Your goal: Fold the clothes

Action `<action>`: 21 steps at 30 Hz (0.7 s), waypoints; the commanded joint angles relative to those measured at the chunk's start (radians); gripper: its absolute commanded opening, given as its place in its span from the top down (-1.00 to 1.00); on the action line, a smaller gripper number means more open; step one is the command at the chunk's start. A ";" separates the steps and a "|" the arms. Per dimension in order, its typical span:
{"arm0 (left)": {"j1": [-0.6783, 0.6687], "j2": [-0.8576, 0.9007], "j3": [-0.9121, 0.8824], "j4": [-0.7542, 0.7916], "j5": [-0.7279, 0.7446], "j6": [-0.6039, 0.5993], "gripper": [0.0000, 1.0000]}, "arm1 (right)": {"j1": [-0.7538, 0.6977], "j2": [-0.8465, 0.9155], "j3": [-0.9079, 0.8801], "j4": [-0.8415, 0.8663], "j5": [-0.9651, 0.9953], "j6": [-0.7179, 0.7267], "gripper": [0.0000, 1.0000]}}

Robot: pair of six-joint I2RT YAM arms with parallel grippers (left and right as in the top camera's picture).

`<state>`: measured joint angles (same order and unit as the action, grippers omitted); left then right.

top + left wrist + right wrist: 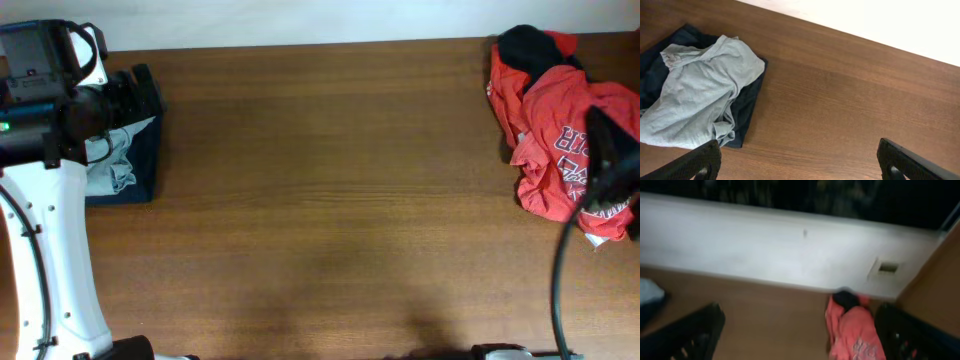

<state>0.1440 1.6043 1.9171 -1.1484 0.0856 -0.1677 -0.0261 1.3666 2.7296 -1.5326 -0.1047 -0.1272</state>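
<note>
A crumpled red shirt with white lettering [560,135] lies in a heap at the table's far right, with a black garment [530,45] on its back end. It shows blurred in the right wrist view [852,335]. A pale grey-blue garment [115,160] lies on a folded navy one [140,185] at the left; both show in the left wrist view, the pale one [700,95] and the navy one [747,107]. My left gripper [800,162] is open and empty, above bare wood right of that pile. My right gripper [805,335] is open and empty, held above the red heap.
The brown wooden table [330,200] spans the view, with a pale wall [300,20] along its back edge. The left arm's white link [60,260] runs down the left side. A dark cable [560,290] hangs at the right front.
</note>
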 commanded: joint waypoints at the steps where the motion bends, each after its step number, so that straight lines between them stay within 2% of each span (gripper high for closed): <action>1: 0.000 -0.009 0.016 -0.001 0.006 0.009 -0.98 | 0.006 -0.095 -0.253 0.143 0.011 0.013 -0.97; 8: 0.000 -0.009 0.016 -0.001 0.006 0.009 -0.98 | 0.006 -0.410 -0.932 0.658 0.004 0.013 -0.97; 18: 0.000 -0.009 0.016 -0.001 0.006 0.009 -0.99 | 0.005 -0.808 -1.722 1.155 -0.027 0.017 -0.97; 21: 0.000 -0.009 0.016 -0.001 0.006 0.009 -0.99 | -0.006 -0.943 -1.937 1.285 -0.025 0.087 -0.97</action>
<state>0.1440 1.6043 1.9171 -1.1484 0.0883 -0.1677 -0.0254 0.5194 0.9360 -0.3008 -0.1177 -0.1059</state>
